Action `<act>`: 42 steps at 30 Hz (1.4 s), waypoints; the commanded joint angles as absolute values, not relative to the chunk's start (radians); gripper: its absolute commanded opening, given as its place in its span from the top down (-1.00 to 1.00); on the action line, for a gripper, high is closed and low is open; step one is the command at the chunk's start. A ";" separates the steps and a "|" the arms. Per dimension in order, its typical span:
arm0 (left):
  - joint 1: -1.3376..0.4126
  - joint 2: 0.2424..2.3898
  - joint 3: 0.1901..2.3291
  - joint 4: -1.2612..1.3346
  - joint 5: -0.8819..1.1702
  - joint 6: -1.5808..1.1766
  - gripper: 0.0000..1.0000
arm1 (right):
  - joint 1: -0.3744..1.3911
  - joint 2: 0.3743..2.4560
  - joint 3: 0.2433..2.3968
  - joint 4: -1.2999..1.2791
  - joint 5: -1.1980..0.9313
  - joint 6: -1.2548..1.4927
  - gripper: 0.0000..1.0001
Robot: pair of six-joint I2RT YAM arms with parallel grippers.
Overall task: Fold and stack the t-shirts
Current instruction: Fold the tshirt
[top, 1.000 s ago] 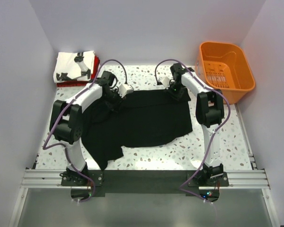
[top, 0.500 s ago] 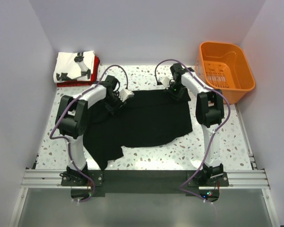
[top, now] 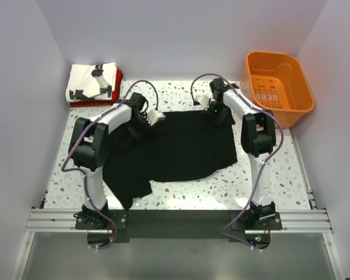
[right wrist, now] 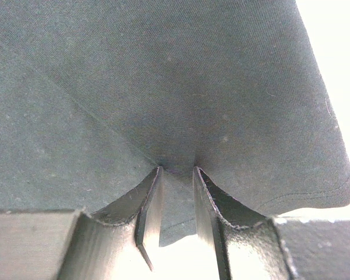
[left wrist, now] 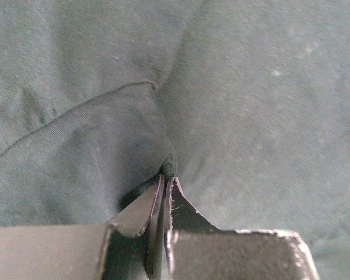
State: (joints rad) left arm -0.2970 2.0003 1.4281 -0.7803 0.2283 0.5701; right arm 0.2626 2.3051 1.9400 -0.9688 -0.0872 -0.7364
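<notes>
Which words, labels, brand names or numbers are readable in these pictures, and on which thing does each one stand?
No text can be read in any view.
white t-shirt: black printed figures, too small to tell if any are letters.
orange basket: pale marks inside, too small to tell if they are text.
black t-shirt: plain, no print or label visible.

Orange basket [top: 278, 87] far right, folded stack [top: 93, 84] far left; tabletop [top: 175, 88] between passable.

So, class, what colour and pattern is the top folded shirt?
The top shirt is white with black printed figures, seen best in the top external view.
</notes>
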 commanded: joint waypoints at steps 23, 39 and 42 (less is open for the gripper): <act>-0.333 2.003 1.559 -1.062 0.657 0.499 0.61 | 0.281 2.313 1.983 -0.973 -0.058 -0.755 0.38; 0.156 1.999 1.683 -0.805 0.402 0.349 0.12 | 0.311 2.367 2.040 -0.904 -0.035 -0.715 0.39; 0.207 2.014 1.687 -0.784 0.411 0.312 0.05 | 0.311 2.368 2.017 -0.891 -0.015 -0.712 0.40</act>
